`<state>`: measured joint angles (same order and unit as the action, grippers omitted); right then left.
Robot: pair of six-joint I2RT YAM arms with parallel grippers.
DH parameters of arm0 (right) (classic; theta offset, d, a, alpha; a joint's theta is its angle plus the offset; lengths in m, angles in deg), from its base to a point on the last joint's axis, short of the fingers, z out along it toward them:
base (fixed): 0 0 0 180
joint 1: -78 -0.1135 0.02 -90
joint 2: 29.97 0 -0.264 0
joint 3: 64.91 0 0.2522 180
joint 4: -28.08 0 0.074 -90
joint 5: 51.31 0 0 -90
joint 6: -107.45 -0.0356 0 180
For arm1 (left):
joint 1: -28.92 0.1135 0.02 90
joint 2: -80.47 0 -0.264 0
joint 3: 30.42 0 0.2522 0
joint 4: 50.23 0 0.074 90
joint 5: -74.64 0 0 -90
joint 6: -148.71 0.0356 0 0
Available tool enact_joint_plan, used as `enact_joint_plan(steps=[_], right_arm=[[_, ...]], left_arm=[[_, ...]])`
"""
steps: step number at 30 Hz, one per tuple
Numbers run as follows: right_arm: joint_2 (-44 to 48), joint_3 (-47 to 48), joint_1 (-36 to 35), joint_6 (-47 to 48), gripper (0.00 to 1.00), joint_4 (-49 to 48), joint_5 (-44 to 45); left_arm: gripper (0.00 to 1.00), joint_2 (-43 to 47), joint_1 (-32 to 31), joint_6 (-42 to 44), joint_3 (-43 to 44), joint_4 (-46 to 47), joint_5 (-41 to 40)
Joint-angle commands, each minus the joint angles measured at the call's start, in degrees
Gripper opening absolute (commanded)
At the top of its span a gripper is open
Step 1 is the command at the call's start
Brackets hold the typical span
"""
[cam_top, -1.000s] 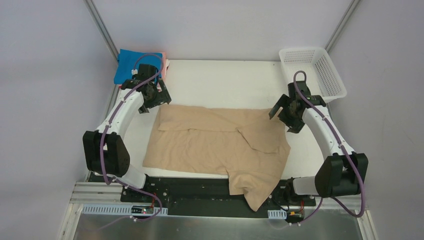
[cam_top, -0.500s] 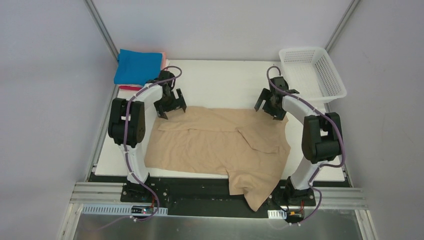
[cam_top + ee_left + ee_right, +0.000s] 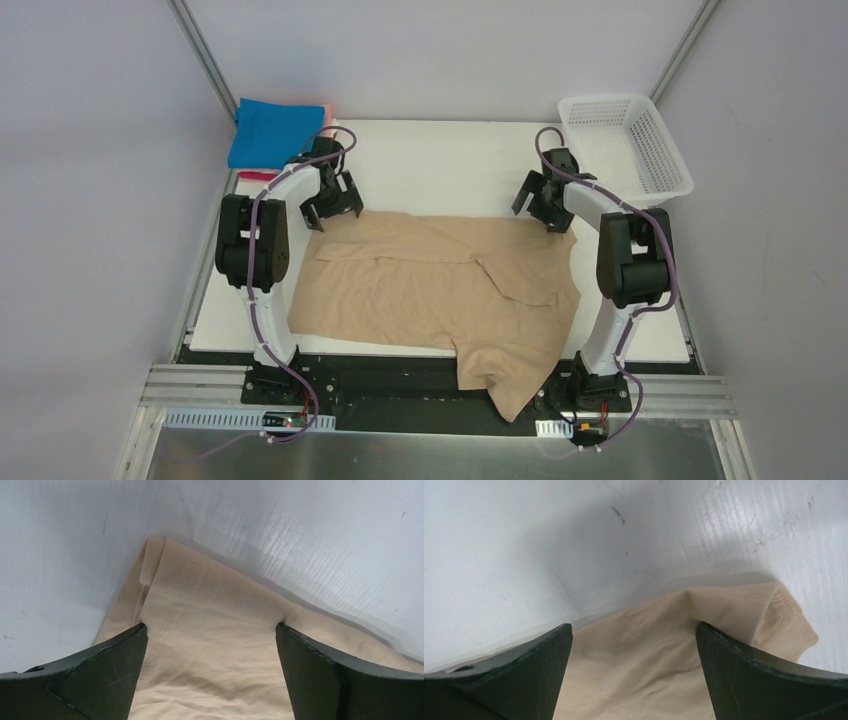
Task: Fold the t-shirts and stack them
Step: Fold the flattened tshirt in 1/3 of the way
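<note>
The tan t-shirt lies spread on the white table, one part hanging over the near edge. My left gripper is open over its far left corner; in the left wrist view the cloth lies between the spread fingers. My right gripper is open over the far right corner; the right wrist view shows the hemmed corner to the right of the fingers. A stack of folded shirts, bright blue on top with pink and red edges, sits at the far left.
A white mesh basket stands at the far right corner. The white table runs bare behind the shirt. Metal frame posts rise at both back corners.
Both arms have come down to the shirt's far corners. In the last half second each moved slightly farther back. The shirt has not moved.
</note>
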<state>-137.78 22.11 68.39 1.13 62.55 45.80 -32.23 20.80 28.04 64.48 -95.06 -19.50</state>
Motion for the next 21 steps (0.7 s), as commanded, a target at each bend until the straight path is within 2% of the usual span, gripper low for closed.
enact_joint_plan(steps=[1, 10, 21], right_arm=[[-2.88, 3.56, 2.01, -0.86, 0.97, -1.33, -3.06], [-12.03, 15.57, 3.27, 1.02, 0.97, 5.1, -2.73], [-26.05, 40.44, 3.39, 3.66, 0.97, 12.0, -2.14]], left_arm=[[0.99, -2.81, 0.78, 0.69, 3.73, -0.08, -1.61], [0.99, -7.24, 5.34, -1.99, 6.57, -0.22, -1.04], [0.99, -13.01, 5.66, -1.78, 16.79, -0.47, -0.71]])
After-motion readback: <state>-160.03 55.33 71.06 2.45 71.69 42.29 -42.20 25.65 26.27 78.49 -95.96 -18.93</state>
